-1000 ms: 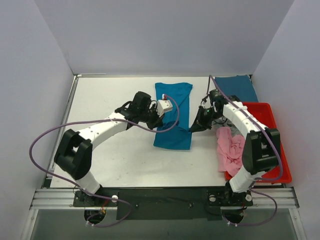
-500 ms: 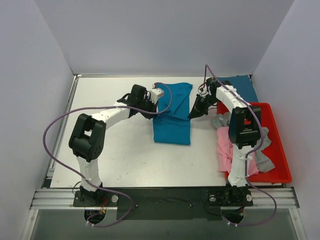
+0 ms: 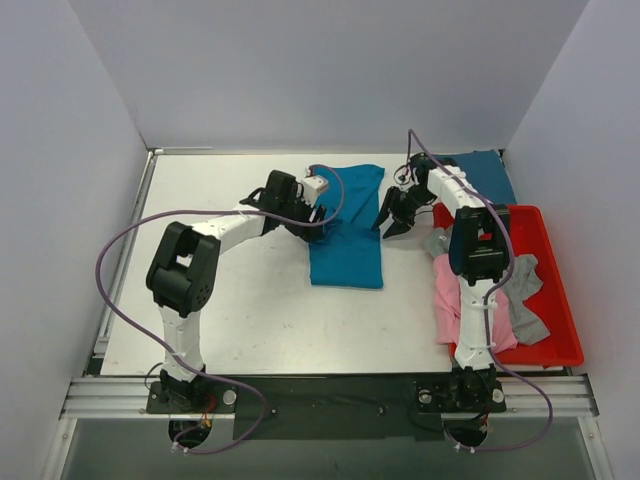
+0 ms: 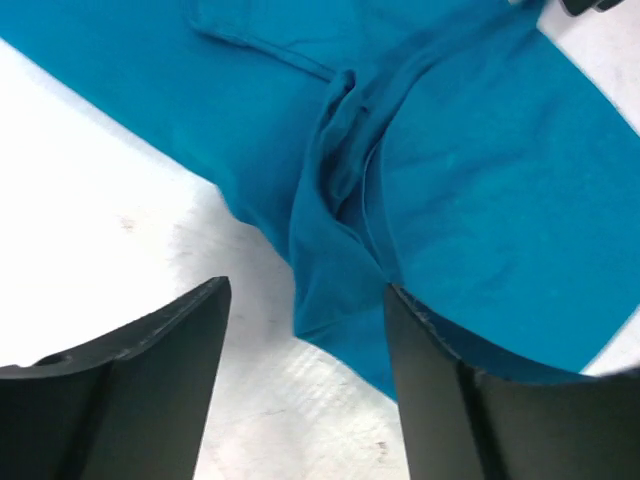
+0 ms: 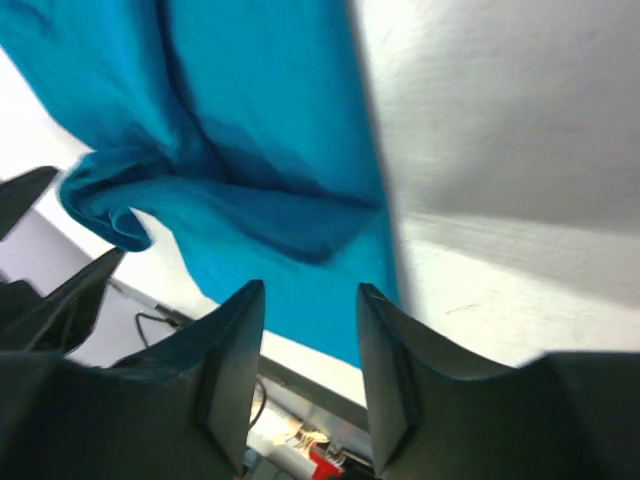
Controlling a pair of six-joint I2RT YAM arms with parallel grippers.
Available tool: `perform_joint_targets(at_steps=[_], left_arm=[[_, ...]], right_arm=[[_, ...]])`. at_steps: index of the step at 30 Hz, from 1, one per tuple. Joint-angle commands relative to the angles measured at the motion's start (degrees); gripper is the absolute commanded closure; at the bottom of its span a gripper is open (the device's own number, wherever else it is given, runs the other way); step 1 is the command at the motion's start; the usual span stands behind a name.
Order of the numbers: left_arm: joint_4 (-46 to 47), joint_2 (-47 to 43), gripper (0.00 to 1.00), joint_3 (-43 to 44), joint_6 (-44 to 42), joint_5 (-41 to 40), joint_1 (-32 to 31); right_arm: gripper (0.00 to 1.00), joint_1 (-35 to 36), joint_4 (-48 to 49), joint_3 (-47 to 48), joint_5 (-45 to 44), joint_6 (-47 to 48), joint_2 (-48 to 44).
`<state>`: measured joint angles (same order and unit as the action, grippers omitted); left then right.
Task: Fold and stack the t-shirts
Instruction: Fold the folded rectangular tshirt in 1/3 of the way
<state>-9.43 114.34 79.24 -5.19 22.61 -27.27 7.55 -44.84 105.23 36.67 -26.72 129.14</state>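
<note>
White tabletop (image 3: 230,300), walled in pale grey, was viewed from above. At the left edge of the teal t-shirt (image 3: 348,240), about midway along its length, the left gripper (image 3: 316,222) was held with fingers (image 4: 150,350) spread and nothing clamped; a bunched ridge of cloth was seen just beyond the gap. The shirt was laid mid-table as a narrow strip, its long axis running far to near. Just beside its right edge the right gripper (image 3: 392,222) was found, likewise parted and empty. Both arms were judged equally near, one per long edge. Right of that shirt, another teal t-shirt (image 3: 478,172) was laid flat, and pink (image 3: 450,300) and grey t-shirts (image 3: 520,300) were heaped on a red tray (image 3: 560,330).
</note>
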Motion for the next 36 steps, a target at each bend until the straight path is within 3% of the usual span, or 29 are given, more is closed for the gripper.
perform_joint_targets(at_steps=[1,5,7,8,9,12,15,19,24,30,33,36], left_arm=[[1.3,-0.7,0.23,7.7,-2.7,-6.1,1.4],[-3.9,0.7,0.21,17.6,-8.3,-11.3,2.4],[-11.5,1.2,0.35,20.0,-13.3,-2.0,2.4],[-16.1,1.1,0.51,19.6,-14.9,6.1,2.2],[-18.1,1.1,0.58,18.1,-17.2,9.8,2.1],[-19.7,0.9,0.59,13.0,-20.5,14.3,1.5],[-15.9,0.9,0.54,10.0,-21.8,10.7,0.2],[-2.5,2.5,0.51,6.9,-15.9,0.9,-1.0],[2.0,6.1,0.52,7.7,-9.7,-13.5,-1.5],[-5.5,4.7,0.49,10.0,-9.0,-16.7,-1.7],[-16.5,2.1,0.49,12.4,-13.2,-9.0,-1.9],[-21.2,-4.5,0.46,7.9,-22.4,-2.1,-2.6]], right_arm=[[0.59,-1.8,-2.8,6.7,-7.3,-0.1,-1.8],[0.55,-0.7,-2.4,7.9,-13.5,3.7,-7.5],[0.58,1.1,-1.6,3.3,-13.6,6.1,-10.4],[0.64,2.4,-1.3,-0.3,-12.9,7.2,-10.9],[0.7,2.9,-1.0,-2.6,-12.6,7.5,-11.9],[0.71,4.0,0.7,-12.0,-9.9,5.8,-14.3],[0.6,4.9,3.1,-18.3,-12.0,3.1,-18.5],[0.58,5.4,6.9,-26.9,-10.4,0.4,-20.3],[0.61,6.2,11.8,-34.6,-11.6,-3.1,-20.8],[0.61,6.2,13.4,-39.4,-11.6,-3.8,-24.1],[0.59,6.9,15.2,-42.1,-8.6,-4.0,-26.7],[0.57,7.5,17.1,-43.7,-6.7,-5.5,-26.6]])
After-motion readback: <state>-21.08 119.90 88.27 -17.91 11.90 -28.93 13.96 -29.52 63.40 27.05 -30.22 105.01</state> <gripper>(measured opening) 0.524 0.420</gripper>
